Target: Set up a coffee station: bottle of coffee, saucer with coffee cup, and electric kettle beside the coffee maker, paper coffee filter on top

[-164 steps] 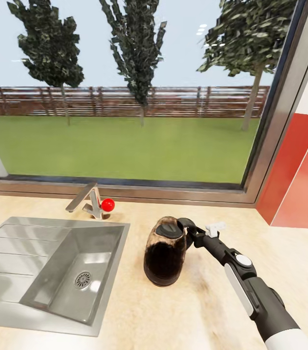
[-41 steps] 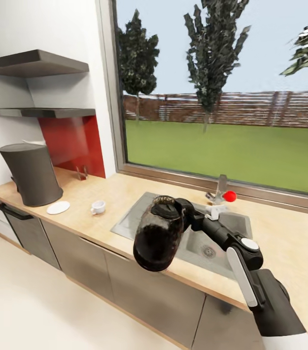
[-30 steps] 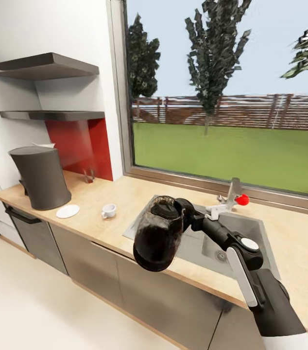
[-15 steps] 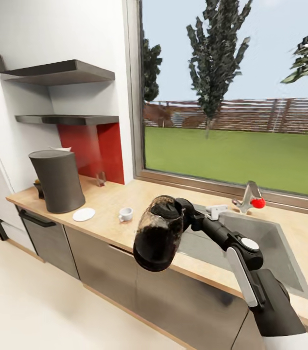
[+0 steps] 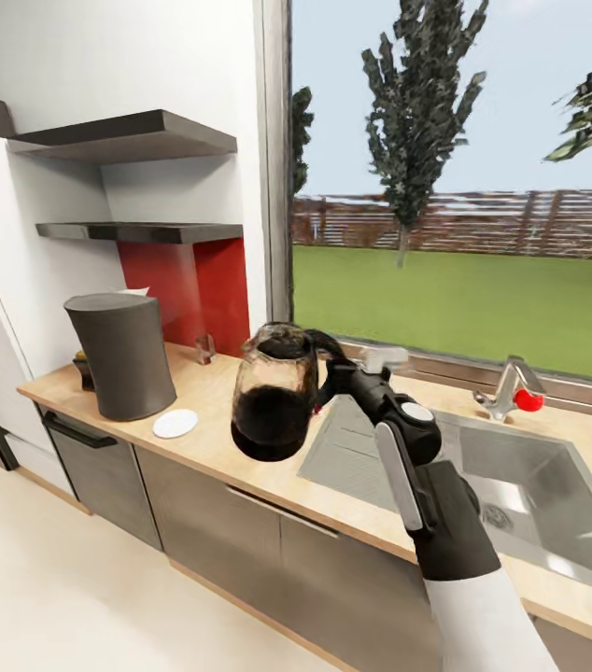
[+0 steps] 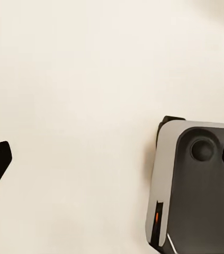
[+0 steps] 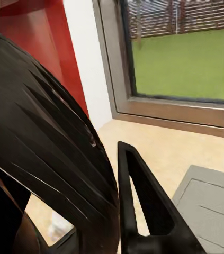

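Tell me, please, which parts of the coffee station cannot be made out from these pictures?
- Coffee cup: head view, hidden behind the held electric kettle.
- Bottle of coffee: head view, mostly hidden behind the coffee maker.
- Paper coffee filter: head view, too small to judge.
- Right gripper: head view, fingertips hidden by the kettle's handle.

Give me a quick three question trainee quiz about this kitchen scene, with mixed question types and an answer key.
1. True or false: the electric kettle is standing on the kitchen countertop.
2. What lies on the countertop just beside the coffee maker? A) saucer B) spoon C) sponge
3. Fill in: the kettle's handle is held by the ___ gripper.

Key:
1. False; it is held in the air.
2. A, the saucer.
3. Right.
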